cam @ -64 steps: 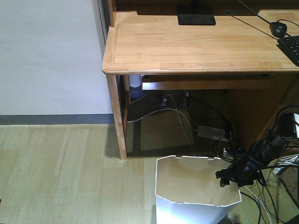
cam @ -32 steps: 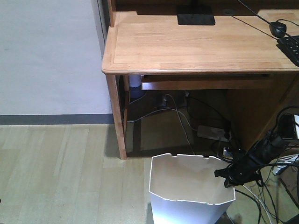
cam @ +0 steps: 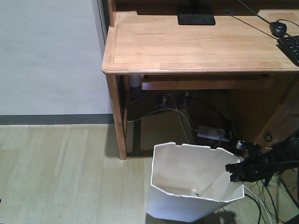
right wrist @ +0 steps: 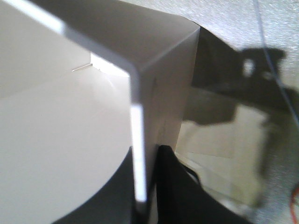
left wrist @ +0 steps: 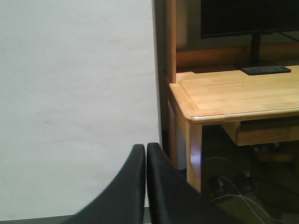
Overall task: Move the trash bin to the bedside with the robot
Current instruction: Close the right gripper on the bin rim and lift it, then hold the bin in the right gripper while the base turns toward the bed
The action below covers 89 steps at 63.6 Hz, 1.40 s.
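Right pincer [cam: 234, 171] – clamped onto the rim of the trash bin [cam: 174, 207].

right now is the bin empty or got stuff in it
Looks empty: the front view into the bin shows only bare white inner walls; its very bottom is hidden.

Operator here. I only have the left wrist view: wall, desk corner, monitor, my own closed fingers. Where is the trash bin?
Observer: The trash bin hangs tilted above the wood floor, just in front of the desk, near its left leg.
Operator: Has the right arm got hold of it?
Observer: Yes. The right gripper is at the bin's right rim, and the right wrist view shows the bin wall pinched between its fingers.
Operator: Any bed in sight?
Observer: None in any view. Behind the bin there is only the space under the desk, with a power strip on the floor.
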### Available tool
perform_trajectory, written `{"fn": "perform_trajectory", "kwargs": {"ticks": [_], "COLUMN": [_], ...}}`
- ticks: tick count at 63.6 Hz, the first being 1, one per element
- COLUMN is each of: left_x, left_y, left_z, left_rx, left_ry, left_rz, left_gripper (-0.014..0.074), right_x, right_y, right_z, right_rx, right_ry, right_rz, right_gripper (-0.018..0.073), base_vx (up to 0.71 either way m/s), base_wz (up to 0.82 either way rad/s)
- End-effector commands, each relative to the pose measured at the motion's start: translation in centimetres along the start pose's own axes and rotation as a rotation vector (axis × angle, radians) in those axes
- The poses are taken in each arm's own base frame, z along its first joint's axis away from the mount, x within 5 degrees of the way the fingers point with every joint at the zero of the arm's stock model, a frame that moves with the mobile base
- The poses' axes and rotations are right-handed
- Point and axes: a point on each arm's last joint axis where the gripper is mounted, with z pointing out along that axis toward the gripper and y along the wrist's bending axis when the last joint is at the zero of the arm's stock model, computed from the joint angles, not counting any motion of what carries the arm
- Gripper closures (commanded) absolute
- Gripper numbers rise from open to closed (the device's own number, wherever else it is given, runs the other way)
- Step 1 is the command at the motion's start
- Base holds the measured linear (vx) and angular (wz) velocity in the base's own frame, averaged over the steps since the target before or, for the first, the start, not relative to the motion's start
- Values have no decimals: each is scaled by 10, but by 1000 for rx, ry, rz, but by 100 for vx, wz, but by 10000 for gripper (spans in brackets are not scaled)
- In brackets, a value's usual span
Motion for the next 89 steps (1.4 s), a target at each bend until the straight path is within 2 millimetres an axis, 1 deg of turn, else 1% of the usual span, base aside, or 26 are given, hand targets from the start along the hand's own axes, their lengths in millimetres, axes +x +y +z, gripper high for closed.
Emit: {"fn": "perform_trajectory", "kwargs": {"ticks": [1, 9, 16, 23, 29, 41, 89], "left_x": [-15, -15, -15, -15, -15, -15, -15], "left_y": [0, 0, 0, 0, 0, 0, 0], "left_z": [-2, -2, -2, -2, -2, -2, -2], "left_rx": [4, 4, 4, 4, 4, 4, 4], "left_ry": [-104, -104, -104, -104, -104, -104, -104], "left_rz": [-5, -5, -5, -5, -5, -5, -5], "left_gripper": [603, 603, 603, 603, 603, 603, 603], "right_x": [-20, -13, -5, 0, 2, 2, 2], "right_y": [28, 31, 40, 52, 56, 60, 61], "right_z": [-54, -77, -96, -109, -116, -119, -119], "right_rx": [-272, -304, -339, -393, -406, -443, -443], "right_ry": [-158, -177, -180, -185, -190, -189, -190], "right_rz": [-27, -26, -44, -67, -77, -93, -97], "right_gripper": [564, 564, 564, 564, 564, 564, 564], "base_vx": [0, 0, 0, 0, 0, 0, 0], "base_wz": [0, 0, 0, 0, 0, 0, 0]}}
